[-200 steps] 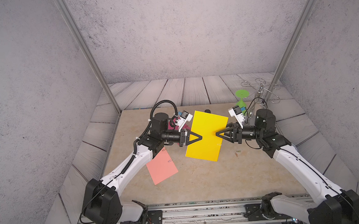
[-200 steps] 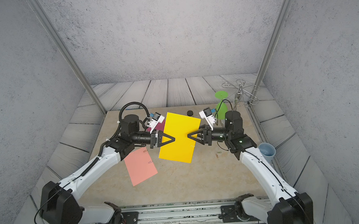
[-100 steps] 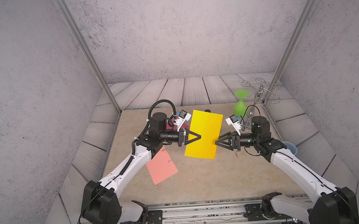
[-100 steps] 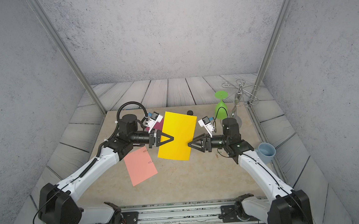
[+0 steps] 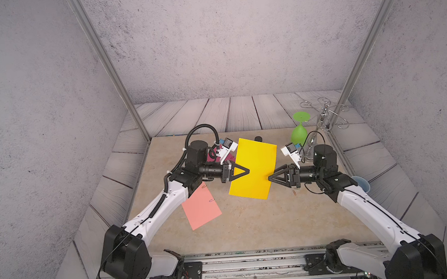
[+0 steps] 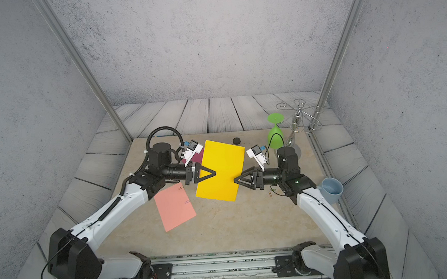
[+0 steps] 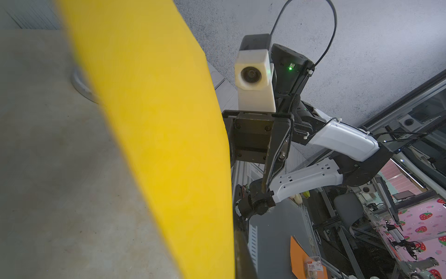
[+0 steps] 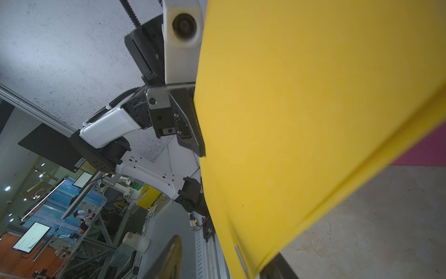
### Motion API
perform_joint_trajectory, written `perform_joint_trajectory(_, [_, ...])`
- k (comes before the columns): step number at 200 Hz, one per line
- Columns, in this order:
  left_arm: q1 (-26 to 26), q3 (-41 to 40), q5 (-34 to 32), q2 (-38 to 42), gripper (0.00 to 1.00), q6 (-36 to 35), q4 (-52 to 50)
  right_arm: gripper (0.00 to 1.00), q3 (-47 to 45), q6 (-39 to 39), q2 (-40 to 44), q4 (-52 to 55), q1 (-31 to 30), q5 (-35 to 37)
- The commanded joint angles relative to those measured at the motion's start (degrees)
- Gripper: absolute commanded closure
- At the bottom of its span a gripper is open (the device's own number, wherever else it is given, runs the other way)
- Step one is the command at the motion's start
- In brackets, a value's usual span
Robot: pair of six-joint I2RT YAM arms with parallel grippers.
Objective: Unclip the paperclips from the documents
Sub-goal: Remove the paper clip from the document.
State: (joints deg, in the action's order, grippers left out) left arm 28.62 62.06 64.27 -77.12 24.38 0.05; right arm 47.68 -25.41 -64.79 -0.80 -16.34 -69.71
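My left gripper (image 5: 248,171) (image 6: 215,173) is shut on the left edge of the yellow document (image 5: 253,167) (image 6: 221,169) and holds it above the table. My right gripper (image 5: 270,178) (image 8: 220,256) stands open around the sheet's right edge, where a silver paperclip (image 8: 239,254) sits. The left wrist view shows the yellow document (image 7: 156,120) against one finger (image 7: 241,253). The salmon document (image 5: 201,208) lies flat with two paperclips (image 5: 204,186) (image 5: 211,200) on it. The magenta document (image 5: 212,156) shows behind the left arm. A loose paperclip (image 5: 295,193) lies under the right gripper.
An upturned green glass (image 5: 299,134), a clear glass (image 5: 309,147) and a wire rack (image 5: 324,112) stand at the back right. A blue cup (image 6: 331,189) sits off the table's right edge. A small black object (image 6: 236,140) lies behind the yellow sheet.
The right gripper has slid along the yellow sheet's right edge toward the front. The sheet's top has swung to the left. The left gripper has kept its hold.
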Motion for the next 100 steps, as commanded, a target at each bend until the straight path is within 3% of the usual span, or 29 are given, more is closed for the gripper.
perform_joint_trajectory(1, [-0.38, 2.04, 0.87, 1.45, 1.0, -0.26, 0.88, 0.48, -1.58, -2.54, -2.13, -5.09, -0.65, -1.16])
perform_joint_trajectory(41, [-0.32, 2.19, 0.79, 1.18, 1.0, -1.0, -0.24, 0.5, -1.11, -4.74, -2.2, -8.78, -1.94, -1.48])
perform_joint_trajectory(100, [-0.6, 1.91, 0.21, 1.26, 1.0, -2.07, -1.27, 0.71, -0.4, -2.77, -0.33, -5.13, -1.86, -2.27])
